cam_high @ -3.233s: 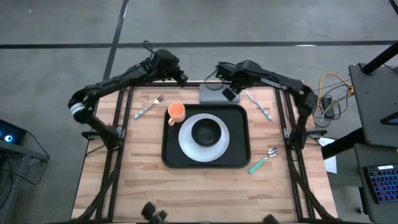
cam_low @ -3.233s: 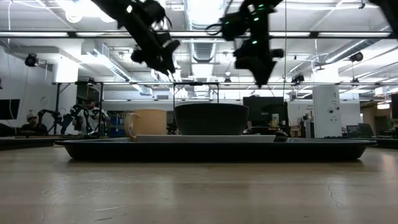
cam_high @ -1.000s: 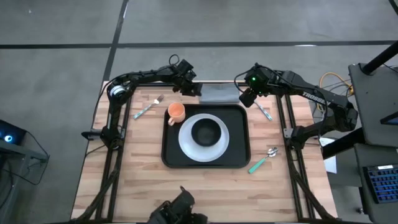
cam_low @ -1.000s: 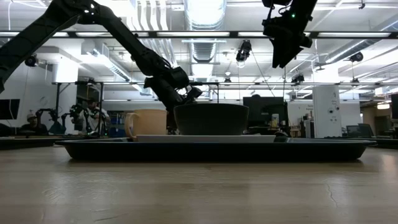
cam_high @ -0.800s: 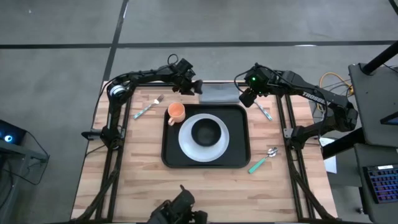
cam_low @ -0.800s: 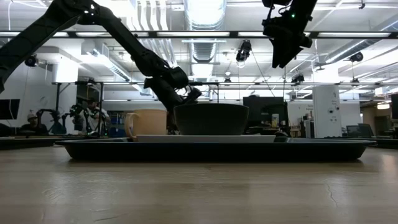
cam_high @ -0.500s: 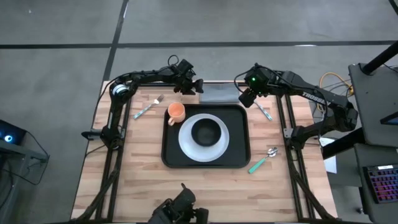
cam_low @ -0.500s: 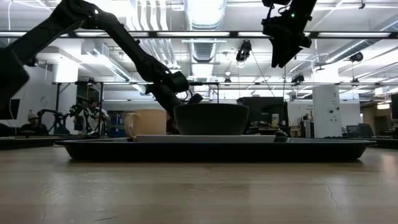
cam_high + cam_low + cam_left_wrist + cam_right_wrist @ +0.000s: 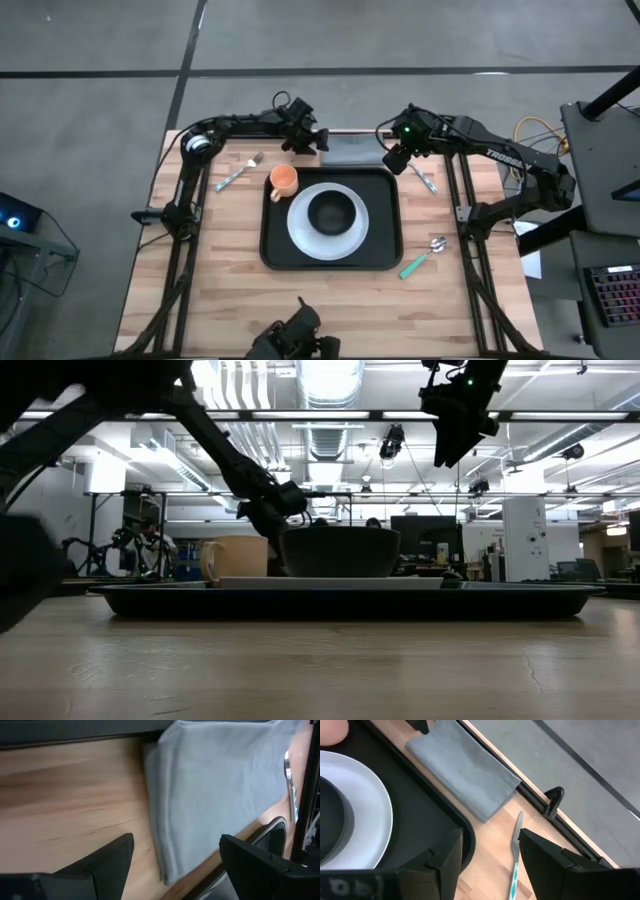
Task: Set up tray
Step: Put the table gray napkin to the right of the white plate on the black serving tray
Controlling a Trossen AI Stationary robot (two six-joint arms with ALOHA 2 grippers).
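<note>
Tray (image 9: 275,235) (black, with rounded corners and a raised rim) lies at the centre of the wooden desk (image 9: 220,290). On it we see a white plate (image 9: 300,235) carrying a dark bowl (image 9: 332,212), and an orange mug (image 9: 283,181) at its far left corner. Just beyond the tray's far edge lies a grey napkin (image 9: 352,150), touching or nearly touching the rim. Left end effector (image 9: 312,142) is low at the napkin's left end, its fingers (image 9: 107,857) spread apart and gripping nothing. Right end effector (image 9: 393,160) hangs above the tray's far right corner, its fingers (image 9: 445,857) likewise released. We note a fork (image 9: 238,173) left of the tray, a knife (image 9: 424,179) at the far right, and a spoon (image 9: 424,257) with a teal handle near the tray's right edge.
</note>
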